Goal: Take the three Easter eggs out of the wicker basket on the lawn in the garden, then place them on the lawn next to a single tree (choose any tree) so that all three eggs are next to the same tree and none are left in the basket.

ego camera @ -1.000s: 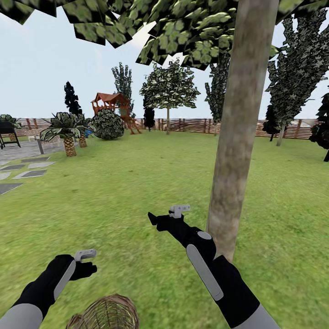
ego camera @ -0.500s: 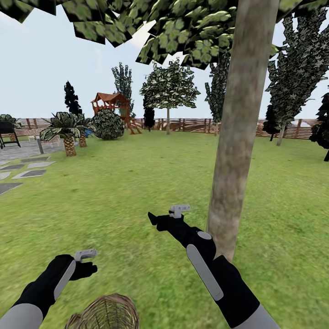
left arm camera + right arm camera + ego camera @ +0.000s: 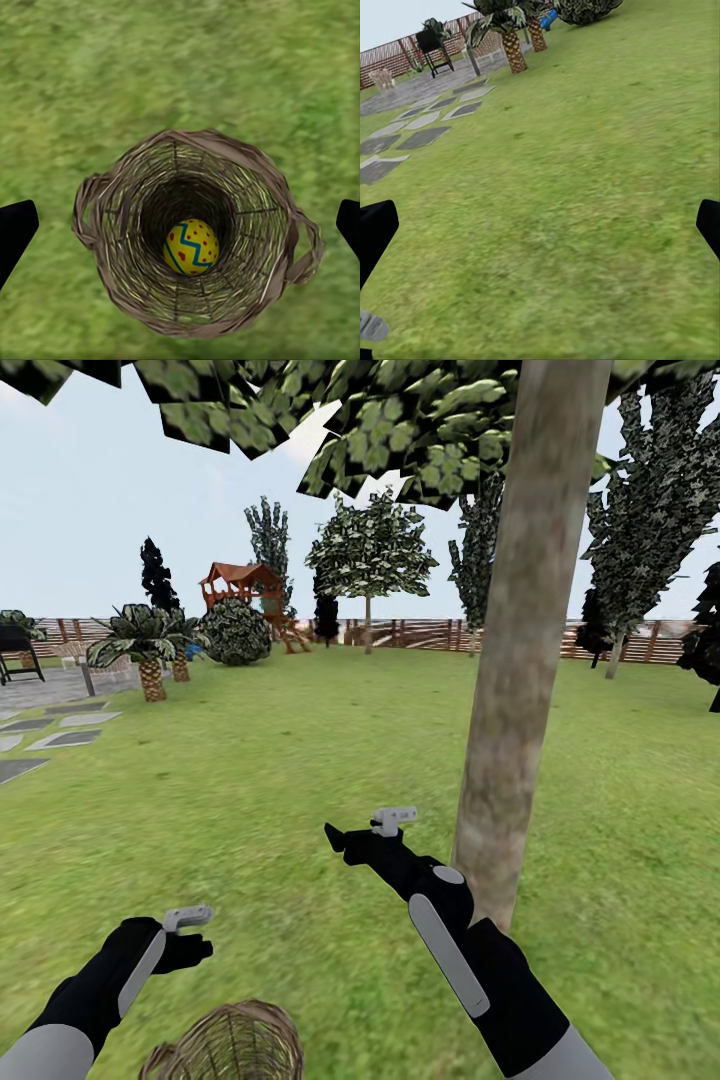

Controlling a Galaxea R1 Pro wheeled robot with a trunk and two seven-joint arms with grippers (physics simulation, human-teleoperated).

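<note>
The wicker basket [image 3: 235, 1042] sits on the lawn [image 3: 280, 780] at the bottom of the head view. The left wrist view looks straight down into the basket [image 3: 225, 144], where one yellow Easter egg [image 3: 192, 247] with red dots and a blue zigzag lies at the bottom. My left gripper [image 3: 180, 229] hovers above it, open and holding nothing; in the head view the left gripper [image 3: 198, 950] is just beyond the basket. My right gripper [image 3: 340, 840] is open and empty over bare grass, just left of the tree [image 3: 515, 660] with the thick grey-tan trunk. The right wrist view shows the right gripper [image 3: 540, 225] spread wide above the grass.
Grey stepping stones [image 3: 60, 740] and a paved area lie far left, with short palms [image 3: 150, 650] and a black grill [image 3: 18, 650] beside them. A bush, a red playhouse [image 3: 245, 585] and more trees stand before the slat fence [image 3: 420, 632]. Open grass stretches ahead.
</note>
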